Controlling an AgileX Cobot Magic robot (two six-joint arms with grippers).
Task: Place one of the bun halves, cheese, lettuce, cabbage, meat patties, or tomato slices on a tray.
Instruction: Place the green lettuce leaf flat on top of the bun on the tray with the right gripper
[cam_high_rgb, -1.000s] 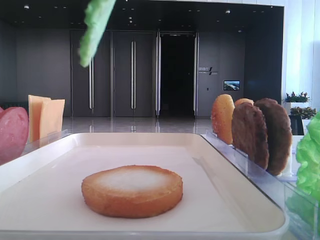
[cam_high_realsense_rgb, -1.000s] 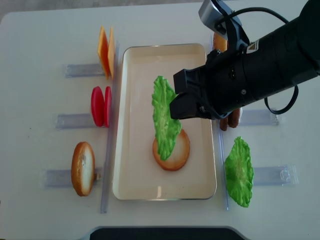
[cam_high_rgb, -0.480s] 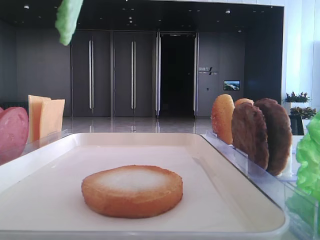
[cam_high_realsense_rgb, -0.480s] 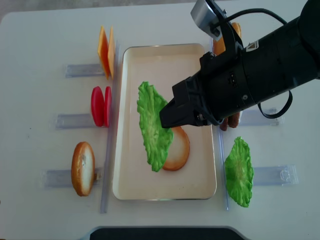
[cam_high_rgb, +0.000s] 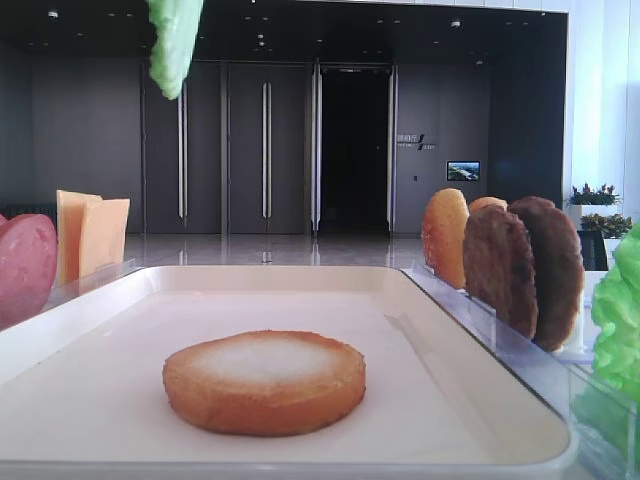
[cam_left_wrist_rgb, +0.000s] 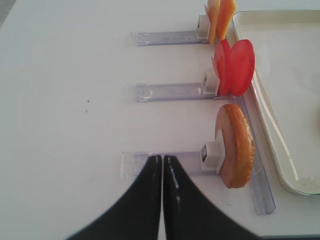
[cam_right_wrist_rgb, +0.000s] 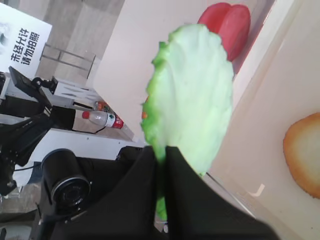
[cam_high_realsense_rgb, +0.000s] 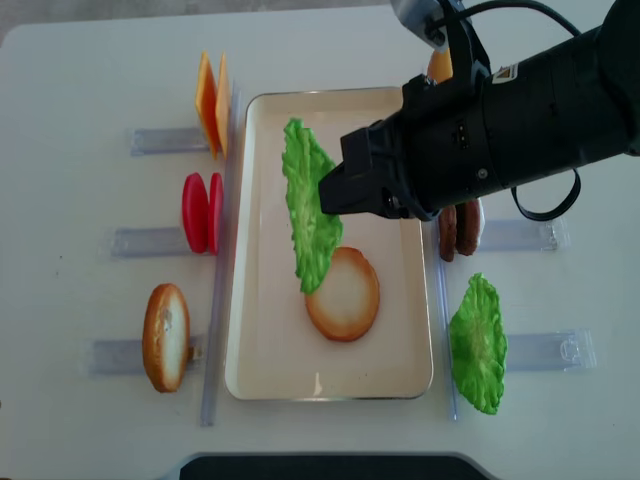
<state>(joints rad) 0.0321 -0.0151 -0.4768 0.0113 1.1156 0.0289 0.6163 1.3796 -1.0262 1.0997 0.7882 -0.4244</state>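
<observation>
The right gripper (cam_high_realsense_rgb: 330, 195) is pinching a lettuce leaf (cam_high_realsense_rgb: 308, 205) by its edge, its two black fingers (cam_right_wrist_rgb: 145, 185) pressed tight together on the leaf's lower rim in the right wrist view. The leaf is hanging on edge in the air over the left half of the cream-white tray (cam_high_realsense_rgb: 262, 340), its lower tip showing just above the far left edge of the bun half (cam_high_realsense_rgb: 343, 293) in the overhead view. That bun half is lying flat on the tray, pale face up, toward the near end.

To the left of the tray, clear racks are holding things on edge: two cheese slices (cam_high_realsense_rgb: 211, 100) at the far end, two tomato slices (cam_high_realsense_rgb: 202, 212) in the middle, and another bun half (cam_high_realsense_rgb: 165, 336) nearest. To the right, the meat patties (cam_high_realsense_rgb: 458, 230) are standing just beside the tray, partly hidden under the arm, and a second lettuce leaf (cam_high_realsense_rgb: 477, 343) is sitting in the near rack.

The left gripper (cam_left_wrist_rgb: 162, 162) is hovering back off the table's near edge, its fingers closed against each other and holding nothing.
</observation>
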